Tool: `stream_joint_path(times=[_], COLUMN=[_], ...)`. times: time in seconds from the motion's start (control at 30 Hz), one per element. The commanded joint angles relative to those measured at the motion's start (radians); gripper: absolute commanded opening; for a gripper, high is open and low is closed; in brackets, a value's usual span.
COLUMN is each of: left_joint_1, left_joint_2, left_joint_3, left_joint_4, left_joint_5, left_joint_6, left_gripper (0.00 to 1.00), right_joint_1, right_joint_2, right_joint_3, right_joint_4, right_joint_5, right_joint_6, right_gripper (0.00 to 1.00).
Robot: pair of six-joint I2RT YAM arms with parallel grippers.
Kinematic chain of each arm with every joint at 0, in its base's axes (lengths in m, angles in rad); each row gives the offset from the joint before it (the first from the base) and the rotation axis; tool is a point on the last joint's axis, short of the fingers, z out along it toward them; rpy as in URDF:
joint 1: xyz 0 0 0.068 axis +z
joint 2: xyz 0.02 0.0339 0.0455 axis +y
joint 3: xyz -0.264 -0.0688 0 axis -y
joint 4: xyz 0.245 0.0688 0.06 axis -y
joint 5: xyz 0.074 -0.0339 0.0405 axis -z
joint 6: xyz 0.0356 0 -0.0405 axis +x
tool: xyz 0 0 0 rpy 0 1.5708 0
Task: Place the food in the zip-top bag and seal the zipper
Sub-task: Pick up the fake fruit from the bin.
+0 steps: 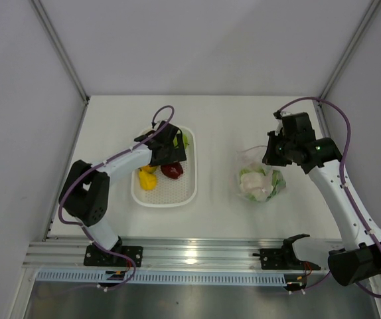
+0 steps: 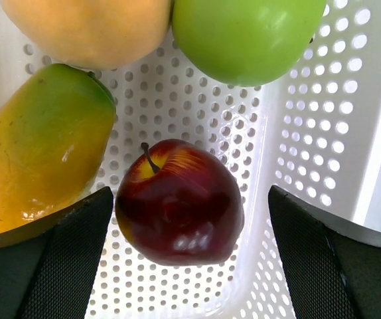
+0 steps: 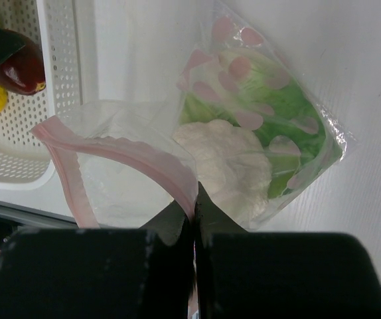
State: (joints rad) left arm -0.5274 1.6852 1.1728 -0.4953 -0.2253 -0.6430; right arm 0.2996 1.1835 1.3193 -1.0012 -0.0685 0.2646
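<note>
My left gripper (image 2: 190, 206) hangs open in the white perforated basket (image 2: 310, 119), its fingers either side of the dark red apple (image 2: 177, 203) without touching it. A lime-green fruit (image 2: 247, 36), an orange-yellow round fruit (image 2: 91, 26) and a yellow-green fruit (image 2: 38, 153) lie beside the apple. The clear zip-top bag (image 3: 243, 133) lies right of the basket and holds a white cauliflower and a green leafy vegetable (image 3: 224, 159). My right gripper (image 3: 195, 199) is shut on the pink zipper (image 3: 131, 153), lifting the mouth so that it gapes open.
In the top view the basket (image 1: 190, 189) sits left of centre and the bag (image 1: 260, 179) to its right, with bare table between them. A metal rail (image 1: 190, 256) runs along the near edge. Walls close in the left, right and back.
</note>
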Motion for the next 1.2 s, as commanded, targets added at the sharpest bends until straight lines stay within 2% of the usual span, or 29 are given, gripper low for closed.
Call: stream_joint_path(times=[0.0,0.23,0.4,0.87,0.97,1.07,1.17], left_joint_1=[0.009,0.007,0.0,-0.019,-0.019,-0.017,-0.019], left_joint_2=[-0.002,-0.044,-0.025,0.06,0.07,0.067,0.022], left_joint_3=[0.019,-0.061,-0.03,0.017,0.027,0.036,0.01], left_joint_4=[0.014,0.023,-0.106,-0.069,-0.049,-0.043,-0.02], left_joint_5=[0.009,0.041,-0.005,-0.023,-0.026,-0.017,0.006], left_joint_6=[0.019,-0.049,-0.142,-0.121,-0.097,-0.089,-0.086], left_gripper=[0.99,0.99,1.0,0.97,0.9,0.8,0.62], right_joint_1=[0.006,0.007,0.012,0.024,0.027,0.026,0.027], right_joint_2=[-0.002,-0.004,-0.012,-0.018,-0.012,-0.01,-0.012], right_joint_3=[0.051,0.044,0.035,0.043,0.035,0.032,0.032], right_joint_4=[0.024,0.026,0.026,0.016,0.022,0.023,0.019], right_joint_5=[0.013,0.007,0.01,0.024,0.021,0.025,0.035], right_joint_6=[-0.007,-0.007,-0.001,0.005,0.01,0.009,0.007], right_gripper=[0.0,0.0,0.0,0.0,0.0,0.0,0.0])
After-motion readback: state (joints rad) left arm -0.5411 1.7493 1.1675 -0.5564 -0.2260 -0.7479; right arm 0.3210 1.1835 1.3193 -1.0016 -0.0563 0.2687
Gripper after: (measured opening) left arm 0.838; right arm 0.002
